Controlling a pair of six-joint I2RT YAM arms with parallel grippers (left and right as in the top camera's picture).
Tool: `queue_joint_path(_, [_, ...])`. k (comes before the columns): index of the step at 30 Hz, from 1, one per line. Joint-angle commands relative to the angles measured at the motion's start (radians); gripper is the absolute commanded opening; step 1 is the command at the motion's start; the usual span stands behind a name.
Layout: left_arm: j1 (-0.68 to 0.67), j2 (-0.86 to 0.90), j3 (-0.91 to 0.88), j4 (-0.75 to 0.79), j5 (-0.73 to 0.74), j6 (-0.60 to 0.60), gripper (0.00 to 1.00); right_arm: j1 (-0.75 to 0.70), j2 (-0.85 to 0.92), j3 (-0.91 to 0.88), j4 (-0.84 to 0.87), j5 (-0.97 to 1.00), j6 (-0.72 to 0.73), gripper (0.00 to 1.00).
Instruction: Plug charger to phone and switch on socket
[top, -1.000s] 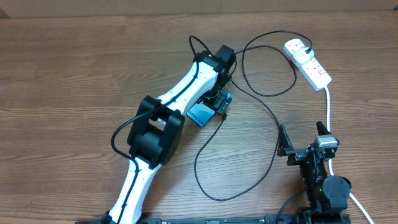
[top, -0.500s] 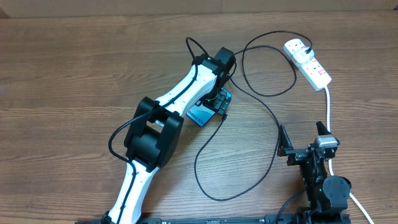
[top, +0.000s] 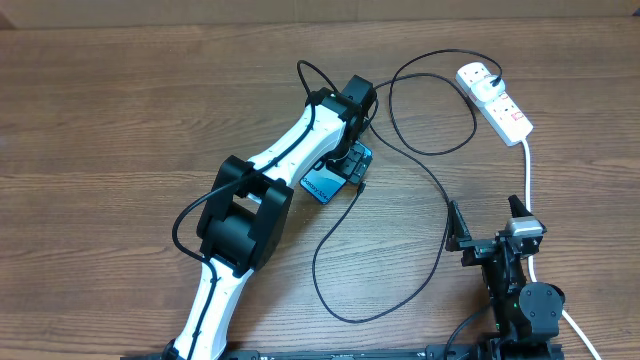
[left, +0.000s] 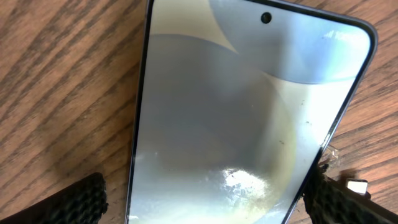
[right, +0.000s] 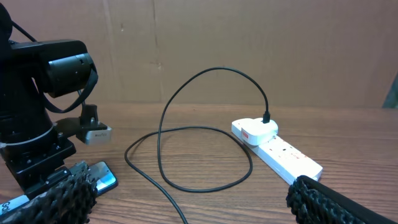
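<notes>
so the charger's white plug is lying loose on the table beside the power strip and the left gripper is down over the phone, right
Not quite. The white plug is not lying loose on the table. It sits plugged into the end outlet of the power strip, as the right wrist view shows. The rest holds: the left gripper is down over the phone.

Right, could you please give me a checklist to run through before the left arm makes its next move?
1. Charger's white plug seated in socket: ok.
2. Phone lying screen up: ok.
3. Left tool straddling phone, open: ok.
4. Connector tip in phone's port: no, lying loose beside the phone.
5. Right tool open, holding nothing: ok.
6. Socket switched on: cannot tell, switches too small to read.
</notes>
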Motion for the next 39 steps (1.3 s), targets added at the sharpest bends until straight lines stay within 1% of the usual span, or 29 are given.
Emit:
queue_joint_path(1, [0.006,0.071,-0.064,0.008,-0.032,0.032,0.96,0.006,-0.008,-0.010,0.006,0.009,-0.004,1.00])
queue_joint_path(4, [0.008,0.071,-0.080,0.008,-0.026,0.055,0.96,0.006,-0.008,-0.010,0.006,0.009,-0.004,1.00])
queue_joint_path(6, [0.012,0.072,-0.082,0.007,-0.018,0.057,0.92,0.006,-0.008,-0.010,0.006,0.009,-0.004,1.00])
queue_joint_path(8, [0.015,0.072,-0.082,0.008,-0.003,0.057,0.91,0.006,-0.008,-0.010,0.006,0.009,-0.004,1.00])
queue_joint_path(15, [0.019,0.072,-0.082,0.008,0.000,0.061,0.79,0.006,-0.008,-0.010,0.006,0.009,-0.004,1.00])
queue_joint_path(20, [0.019,0.072,-0.082,0.007,0.000,0.059,0.77,0.006,-0.008,-0.010,0.006,0.009,-0.004,1.00])
queue_joint_path(30, [0.026,0.071,-0.079,-0.018,0.001,0.007,0.72,0.006,-0.008,-0.010,0.006,0.009,-0.004,1.00])
queue_joint_path(33, [0.041,0.071,-0.071,-0.034,0.002,-0.032,0.71,0.006,-0.008,-0.010,0.006,0.009,-0.004,1.00])
queue_joint_path(35, [0.056,0.071,-0.063,-0.048,0.026,-0.050,0.69,0.006,-0.008,-0.010,0.006,0.009,-0.004,1.00])
queue_joint_path(39, [0.100,0.071,-0.048,-0.068,0.120,-0.070,0.67,0.006,-0.008,-0.010,0.006,0.009,-0.004,1.00])
